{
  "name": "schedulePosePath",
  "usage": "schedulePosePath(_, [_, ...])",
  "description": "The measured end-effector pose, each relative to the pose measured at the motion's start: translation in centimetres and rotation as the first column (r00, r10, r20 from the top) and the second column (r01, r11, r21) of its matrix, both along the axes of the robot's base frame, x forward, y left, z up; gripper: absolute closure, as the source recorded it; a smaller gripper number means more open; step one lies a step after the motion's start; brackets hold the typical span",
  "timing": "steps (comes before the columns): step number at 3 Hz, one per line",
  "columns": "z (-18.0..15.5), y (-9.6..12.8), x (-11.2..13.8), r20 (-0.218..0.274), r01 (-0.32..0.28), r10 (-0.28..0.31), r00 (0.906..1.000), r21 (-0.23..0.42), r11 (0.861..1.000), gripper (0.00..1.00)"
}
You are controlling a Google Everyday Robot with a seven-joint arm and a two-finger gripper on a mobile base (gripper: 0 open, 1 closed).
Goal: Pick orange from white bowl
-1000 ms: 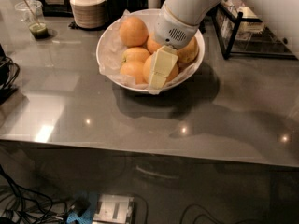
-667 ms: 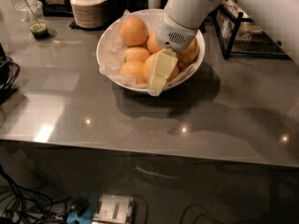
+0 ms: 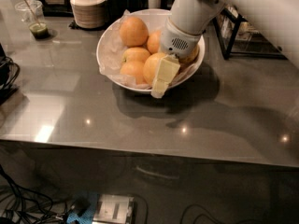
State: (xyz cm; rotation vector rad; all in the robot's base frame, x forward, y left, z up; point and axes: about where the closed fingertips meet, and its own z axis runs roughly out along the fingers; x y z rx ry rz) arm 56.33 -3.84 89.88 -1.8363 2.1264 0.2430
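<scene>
Orange (image 3: pixel 148 69) seemingly against hand (image 3: pixel 161 80), in bowl (image 3: pixel 99 55)

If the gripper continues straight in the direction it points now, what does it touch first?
Probably the front rim of the bowl: the gripper, low beside an orange, points down at it. Depth is unclear; it might instead reach the table.

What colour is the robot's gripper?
Pale cream-yellow, camera view; the gripper hangs at the white bowl's front rim.

The grey table (image 3: pixel 70 113) carries the white bowl (image 3: pixel 100 55), stacked beige dishes (image 3: pixel 87 14) and plastic cup (image 3: pixel 35 21); gripper (image 3: pixel 161 82) sits at bowl's front rim.
</scene>
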Motion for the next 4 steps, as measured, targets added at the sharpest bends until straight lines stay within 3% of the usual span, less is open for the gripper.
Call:
schedulePosePath(3, [0.7,-0.5,-0.2,-0.002,0.007,-0.007,1.0,0.002,1.0,0.88])
schedulePosePath(4, [1.5,-0.5,-0.2,-0.002,0.007,-0.007,1.0,0.002,1.0,1.0])
